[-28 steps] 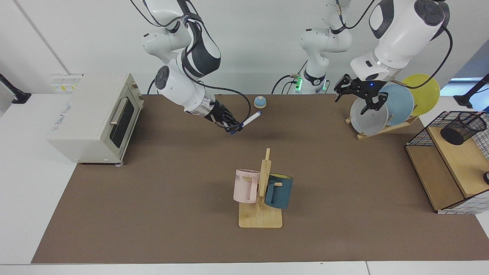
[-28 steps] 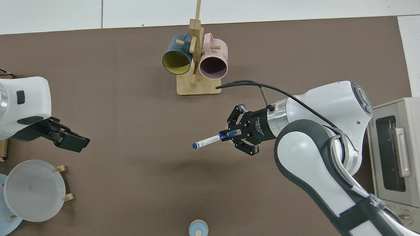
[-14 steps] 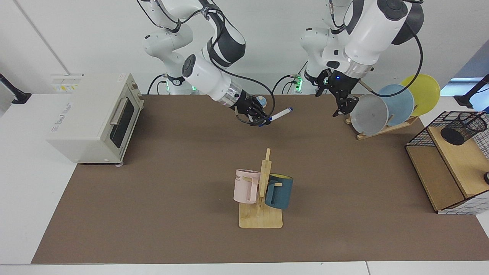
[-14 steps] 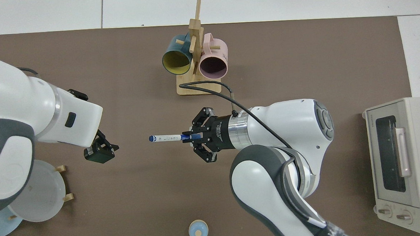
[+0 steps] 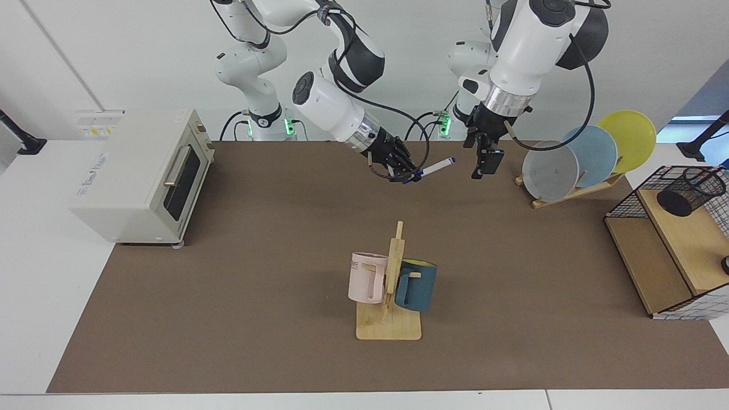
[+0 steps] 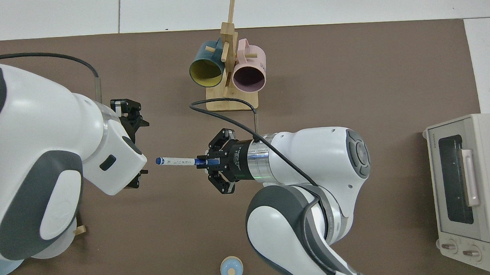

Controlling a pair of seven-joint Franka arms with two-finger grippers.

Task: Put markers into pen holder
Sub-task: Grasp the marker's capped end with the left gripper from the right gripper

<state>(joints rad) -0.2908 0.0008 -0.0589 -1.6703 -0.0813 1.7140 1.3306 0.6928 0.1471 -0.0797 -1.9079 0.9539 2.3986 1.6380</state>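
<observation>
The right gripper [image 5: 411,175] held the marker [image 5: 437,168] clamped by its blue end above the table [image 5: 285,239]. The left gripper [image 5: 485,165] hung just beside the marker's free tip; it was open.

Bare mat [image 5: 512,273] (plate rack [image 5: 390,296] aside) toward pen holder [image 5: 690,189].

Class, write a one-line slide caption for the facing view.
Right gripper holds the marker out toward the left gripper above the table.
</observation>
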